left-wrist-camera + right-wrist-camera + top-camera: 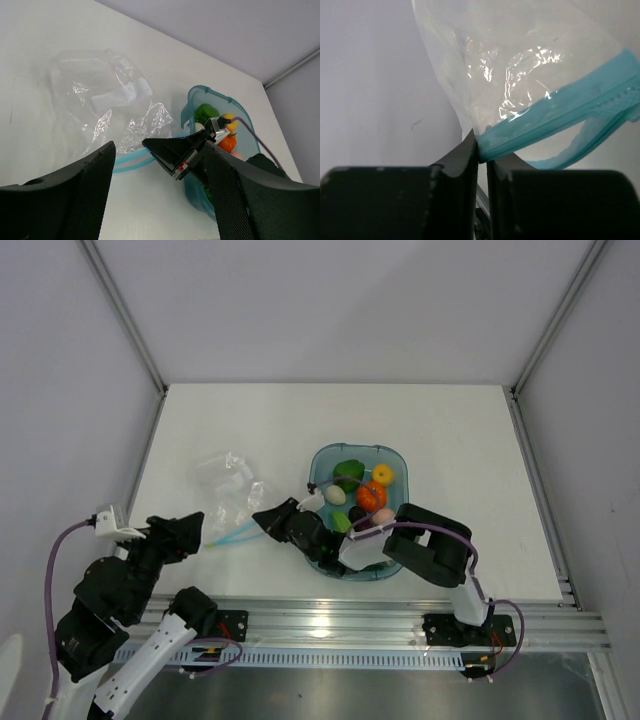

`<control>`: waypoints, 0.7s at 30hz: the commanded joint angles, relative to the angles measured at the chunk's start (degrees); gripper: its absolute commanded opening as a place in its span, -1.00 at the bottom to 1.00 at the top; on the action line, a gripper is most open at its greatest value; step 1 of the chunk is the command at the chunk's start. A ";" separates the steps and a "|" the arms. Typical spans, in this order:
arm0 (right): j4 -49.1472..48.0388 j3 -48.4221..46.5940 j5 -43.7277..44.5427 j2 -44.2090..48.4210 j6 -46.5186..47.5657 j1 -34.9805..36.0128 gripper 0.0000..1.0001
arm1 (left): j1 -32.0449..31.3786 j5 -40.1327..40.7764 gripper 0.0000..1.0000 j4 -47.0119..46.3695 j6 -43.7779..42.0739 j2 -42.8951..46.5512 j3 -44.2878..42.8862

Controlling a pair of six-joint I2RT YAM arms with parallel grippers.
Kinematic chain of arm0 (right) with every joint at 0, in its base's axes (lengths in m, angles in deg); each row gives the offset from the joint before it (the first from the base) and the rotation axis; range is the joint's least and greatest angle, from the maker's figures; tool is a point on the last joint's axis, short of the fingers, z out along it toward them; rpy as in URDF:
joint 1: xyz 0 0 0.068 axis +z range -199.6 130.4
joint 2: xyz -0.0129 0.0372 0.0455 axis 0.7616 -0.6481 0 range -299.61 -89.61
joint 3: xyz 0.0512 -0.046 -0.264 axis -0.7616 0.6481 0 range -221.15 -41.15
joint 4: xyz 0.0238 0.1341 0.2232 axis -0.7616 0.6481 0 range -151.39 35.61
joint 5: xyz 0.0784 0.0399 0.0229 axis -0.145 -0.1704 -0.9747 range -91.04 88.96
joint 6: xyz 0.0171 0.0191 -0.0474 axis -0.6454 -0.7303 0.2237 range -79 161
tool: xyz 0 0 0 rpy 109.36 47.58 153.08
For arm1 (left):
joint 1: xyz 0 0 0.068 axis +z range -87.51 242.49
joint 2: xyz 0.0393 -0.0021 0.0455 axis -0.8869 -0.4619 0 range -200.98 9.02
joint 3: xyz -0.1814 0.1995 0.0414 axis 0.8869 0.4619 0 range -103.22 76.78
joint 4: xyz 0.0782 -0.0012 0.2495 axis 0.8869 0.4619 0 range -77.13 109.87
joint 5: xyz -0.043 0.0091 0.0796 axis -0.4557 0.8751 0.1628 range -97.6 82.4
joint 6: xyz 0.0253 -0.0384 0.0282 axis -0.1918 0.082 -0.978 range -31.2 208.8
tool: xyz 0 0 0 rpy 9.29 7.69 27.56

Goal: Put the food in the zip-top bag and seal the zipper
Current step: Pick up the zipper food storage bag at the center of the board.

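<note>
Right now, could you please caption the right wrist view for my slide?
Right gripper pinches the blue zipper at one end of the clear zip-top bag.

The left claw (197, 531) is gaping wide at the lower left of the frame. The right arm is stretching leftward across the middle, the right claw (266, 519) pinching tight on the zipper (560, 115).

The black right arm (430, 545) hid the near half of the teal translucent oblong tray (355, 447); the clear crinkly plastic bag (520, 50) was cut off by the right wrist view's top edge; one end of its thin light blue zipper strip (560, 112) lay hidden between the right gripper's (481, 150) fingers.
</note>
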 commanded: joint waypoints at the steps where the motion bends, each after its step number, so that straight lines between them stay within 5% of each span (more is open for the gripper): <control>1: -0.98 -3.39 -0.17 1.89 5.91 -1.58 -0.83 | -0.19 -3.40 0.48 -0.29 -3.98 -3.75 -0.73; 2: 0.95 -3.83 -0.43 3.03 6.96 -1.67 -1.00 | -0.10 -3.93 0.48 -0.29 -4.33 -4.28 -0.73; 14: 36.79 -11.73 -8.34 20.61 15.58 -4.31 -1.00 | -0.19 -14.38 0.44 -6.53 -16.28 -14.30 1.46; 21: 43.24 -13.15 -12.64 24.74 14.27 -6.15 -1.00 | -0.28 -23.25 0.43 -11.79 -17.51 -18.70 3.04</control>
